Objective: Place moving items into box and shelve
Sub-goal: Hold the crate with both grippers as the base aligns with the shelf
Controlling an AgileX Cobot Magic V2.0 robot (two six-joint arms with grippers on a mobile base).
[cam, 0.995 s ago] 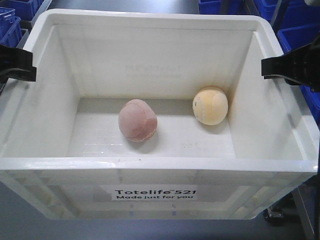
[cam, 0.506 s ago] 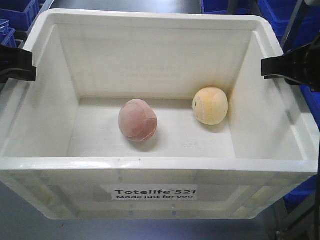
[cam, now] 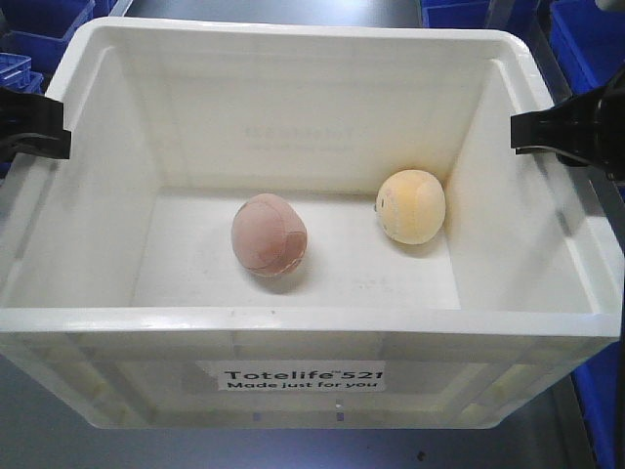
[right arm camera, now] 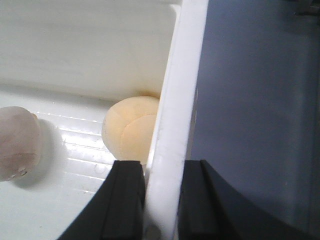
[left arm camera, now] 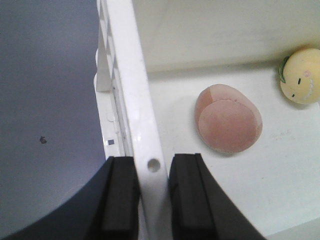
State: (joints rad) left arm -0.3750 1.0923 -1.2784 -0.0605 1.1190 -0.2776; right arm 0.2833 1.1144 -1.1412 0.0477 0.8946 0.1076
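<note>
White box [cam: 293,29], two balls [cam: 269,234] [cam: 410,206] inside, two grippers [left arm camera: 152,167] [right arm camera: 162,172] clamping rim

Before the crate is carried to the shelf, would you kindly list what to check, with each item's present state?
1. Pink ball inside the white crate: ok.
2. Yellow ball inside, near the right wall: ok.
3. Left gripper clamped on the left rim: ok.
4. Right gripper clamped on the right rim: ok.
5. Shelf space free: cannot tell, no shelf in view.

left gripper [left arm camera: 152,172] clamps box [left arm camera: 131,75] rim | pink ball [left arm camera: 228,118] inside box near rim | yellow ball [left arm camera: 302,76] farther from rim
</note>
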